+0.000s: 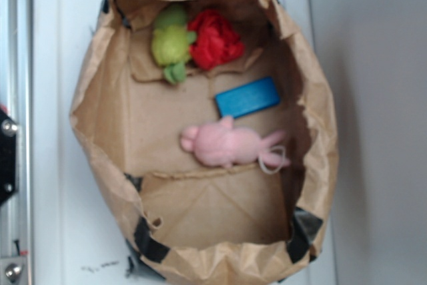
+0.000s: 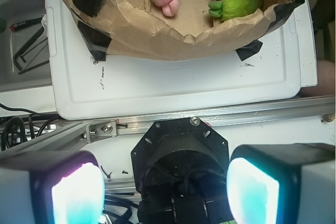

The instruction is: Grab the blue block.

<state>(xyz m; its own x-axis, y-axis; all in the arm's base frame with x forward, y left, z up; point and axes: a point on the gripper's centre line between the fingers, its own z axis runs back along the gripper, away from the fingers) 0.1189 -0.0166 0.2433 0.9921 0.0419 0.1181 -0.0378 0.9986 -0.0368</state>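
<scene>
blue block (image 1: 247,97) beside pink plush toy (image 1: 230,143)

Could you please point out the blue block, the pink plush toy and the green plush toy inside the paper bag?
blue block (image 1: 247,97): exterior view, centre of its top face.
pink plush toy (image 1: 230,145): exterior view, middle of its body.
green plush toy (image 1: 171,43): exterior view, middle of its body.

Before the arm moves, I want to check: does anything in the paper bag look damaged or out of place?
The paper bag is crumpled, its rim torn and patched with black tape. The blue block lies flat and askew beside the pink plush toy. Nothing looks spilled.
</scene>
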